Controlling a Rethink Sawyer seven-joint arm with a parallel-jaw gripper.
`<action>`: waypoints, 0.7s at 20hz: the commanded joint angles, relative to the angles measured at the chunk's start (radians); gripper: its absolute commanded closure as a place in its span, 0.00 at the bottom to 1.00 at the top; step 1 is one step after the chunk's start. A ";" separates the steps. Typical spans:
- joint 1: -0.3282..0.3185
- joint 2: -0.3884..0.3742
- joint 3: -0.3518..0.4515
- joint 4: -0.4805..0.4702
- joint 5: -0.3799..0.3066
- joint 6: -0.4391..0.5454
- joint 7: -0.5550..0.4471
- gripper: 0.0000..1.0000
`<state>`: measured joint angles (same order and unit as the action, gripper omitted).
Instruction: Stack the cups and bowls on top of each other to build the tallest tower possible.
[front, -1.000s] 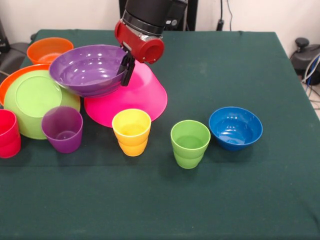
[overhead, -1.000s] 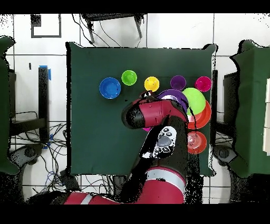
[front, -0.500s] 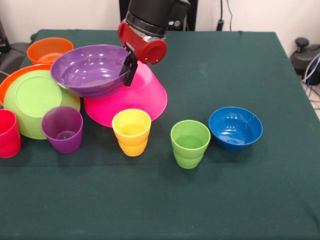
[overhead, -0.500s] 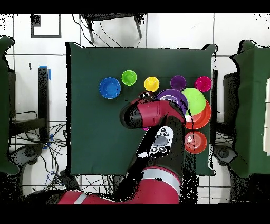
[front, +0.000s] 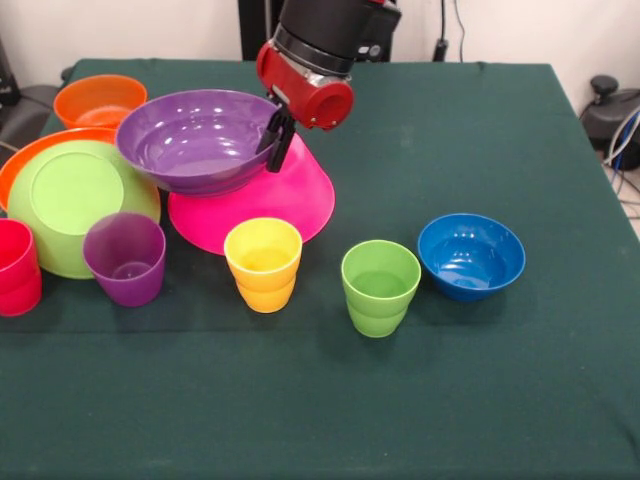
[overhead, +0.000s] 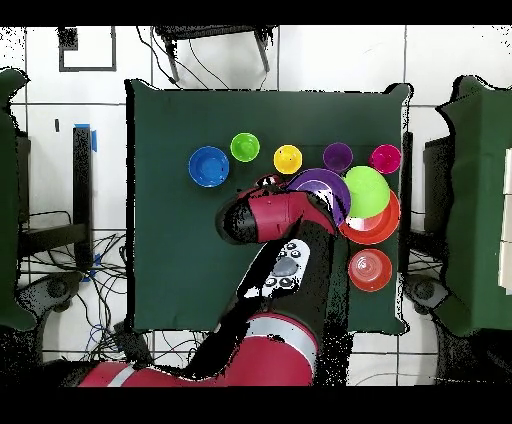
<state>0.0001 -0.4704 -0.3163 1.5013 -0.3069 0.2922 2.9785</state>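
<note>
- Jaws (front: 278, 140) clamped on the right rim of the purple bowl (front: 200, 140), one black finger inside the rim and one outside.
- Purple bowl upright, mouth up, held nearly level above the inverted pink bowl (front: 270, 195); underside close to the pink bowl's raised base, contact impossible to judge from either view.
- Pink bowl mouth-down on the green bench (front: 480, 380), its flared rim spread toward the front.
- Lime green bowl (front: 75, 205) left of the purple one, tipped so its underside faces the camera, leaning on the large orange bowl (front: 25, 155) behind it.
- Small orange bowl (front: 98, 98) upright at the far left corner, well apart from the jaws.
- Row of cups along the front: red cup (front: 15, 265) at the left edge, purple cup (front: 125, 258) just in front of the lime green bowl, yellow cup (front: 263, 263) just in front of the pink rim, green cup (front: 380, 285) farther right.
- Small blue bowl (front: 470, 255) upright, just beside the green cup on its right.
- In the overhead view, red arm (overhead: 270, 215) stretched over the pink bowl, hiding most of it; purple bowl (overhead: 318, 190) partly visible beside the lime green bowl (overhead: 367, 190).
</note>
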 joint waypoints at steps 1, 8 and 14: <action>0.045 0.092 0.103 0.038 0.092 -0.047 0.132 1.00; 0.051 0.100 0.092 0.045 0.123 -0.063 0.118 1.00; 0.062 0.120 0.075 0.040 0.142 -0.079 0.112 1.00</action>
<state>0.0318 -0.4586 -0.3564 1.5012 -0.2244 0.2866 2.9783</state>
